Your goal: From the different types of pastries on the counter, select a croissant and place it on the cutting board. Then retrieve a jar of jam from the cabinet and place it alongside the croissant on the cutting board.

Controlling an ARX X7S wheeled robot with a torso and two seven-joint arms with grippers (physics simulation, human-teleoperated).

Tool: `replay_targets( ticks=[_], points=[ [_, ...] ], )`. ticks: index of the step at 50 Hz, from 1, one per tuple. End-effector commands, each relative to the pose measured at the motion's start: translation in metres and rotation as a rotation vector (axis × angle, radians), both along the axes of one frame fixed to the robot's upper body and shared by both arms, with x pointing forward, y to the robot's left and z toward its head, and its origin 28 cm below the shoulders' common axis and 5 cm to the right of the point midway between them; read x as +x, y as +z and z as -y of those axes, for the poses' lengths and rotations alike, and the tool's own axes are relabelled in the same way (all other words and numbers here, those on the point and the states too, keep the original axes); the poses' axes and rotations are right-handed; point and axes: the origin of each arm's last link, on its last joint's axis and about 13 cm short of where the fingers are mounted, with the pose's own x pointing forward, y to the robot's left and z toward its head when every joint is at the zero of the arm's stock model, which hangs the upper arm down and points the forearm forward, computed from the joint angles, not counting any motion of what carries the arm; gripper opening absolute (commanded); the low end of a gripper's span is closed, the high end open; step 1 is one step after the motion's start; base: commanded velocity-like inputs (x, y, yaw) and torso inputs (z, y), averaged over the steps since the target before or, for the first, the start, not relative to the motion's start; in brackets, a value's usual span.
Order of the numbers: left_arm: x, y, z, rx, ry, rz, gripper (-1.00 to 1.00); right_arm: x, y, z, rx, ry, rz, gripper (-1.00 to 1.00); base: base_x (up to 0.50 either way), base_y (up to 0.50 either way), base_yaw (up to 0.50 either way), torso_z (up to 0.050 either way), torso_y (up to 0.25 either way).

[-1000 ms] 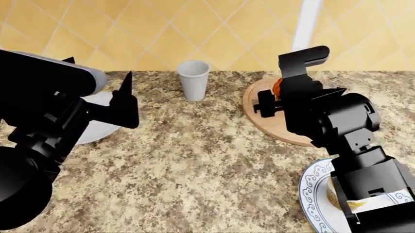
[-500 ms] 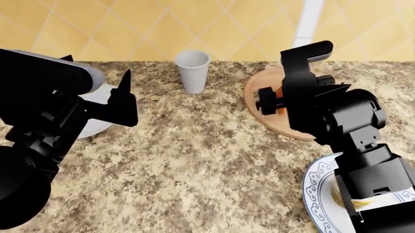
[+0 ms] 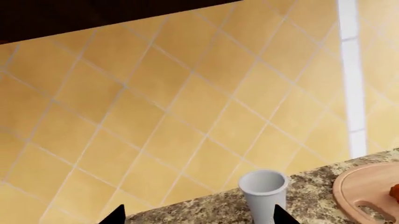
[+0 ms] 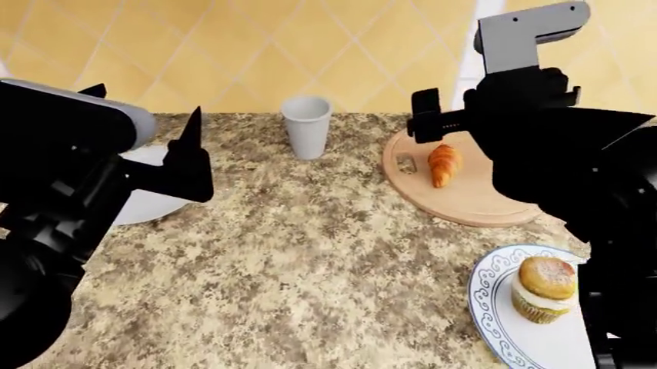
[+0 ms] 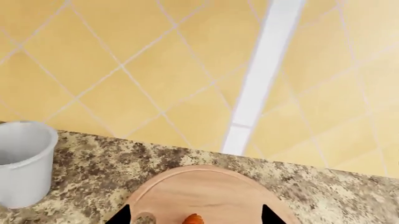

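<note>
Now the croissant [image 4: 445, 164] lies free on the cutting board [image 4: 482, 201], long axis running away from me, directly below my raised right claw [image 5: 194, 215], which is released and empty. The jar of jam is nowhere in view, and my left claw [image 3: 194, 215], also spread empty, hovers near the cup [image 4: 307, 127] on the bench [image 4: 308, 261].

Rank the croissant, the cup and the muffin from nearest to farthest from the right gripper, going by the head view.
1. Croissant: lying on the cutting board, just below the right gripper.
2. Cup: at the back of the counter, off to the gripper's left.
3. Muffin: on the blue-patterned plate, at the counter's near right.
</note>
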Motion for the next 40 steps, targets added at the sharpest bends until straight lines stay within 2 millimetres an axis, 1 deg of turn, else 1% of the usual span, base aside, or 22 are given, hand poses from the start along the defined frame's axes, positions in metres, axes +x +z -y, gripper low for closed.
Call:
replay_targets(
  ticks=[1,9,14,20,26,32,40],
  points=[
    [-0.005,-0.003,0.000,0.003,0.025,0.046,1.00,-0.040,0.007,0.001,0.042,0.111,0.171,1.00,-0.50,0.00,0.00,0.000,0.250],
    [-0.008,-0.006,-0.003,-0.017,0.053,0.080,1.00,-0.074,0.001,-0.004,0.005,0.196,0.339,1.00,-0.50,0.02,0.00,0.000,0.250],
    [-0.010,-0.008,-0.005,-0.029,0.066,0.092,1.00,-0.091,-0.003,-0.006,-0.007,0.263,0.479,1.00,-0.47,0.34,0.00,0.000,0.250],
    [-0.011,-0.012,-0.007,-0.057,0.075,0.094,1.00,-0.099,-0.014,-0.009,-0.008,0.304,0.573,1.00,-0.27,0.50,0.00,0.000,0.214],
    [-0.011,-0.013,-0.009,-0.076,0.085,0.103,1.00,-0.104,-0.024,-0.012,-0.003,0.335,0.635,1.00,-0.13,0.50,0.00,0.000,0.010],
    [-0.011,-0.012,-0.010,-0.086,0.087,0.127,1.00,-0.108,-0.027,-0.014,0.009,0.362,0.689,1.00,-0.06,0.50,0.00,0.000,0.000],
    [-0.008,-0.018,-0.010,-0.088,0.070,0.131,1.00,-0.107,-0.032,-0.021,0.005,0.389,0.695,1.00,0.00,0.50,0.00,0.000,0.000]
  ],
)
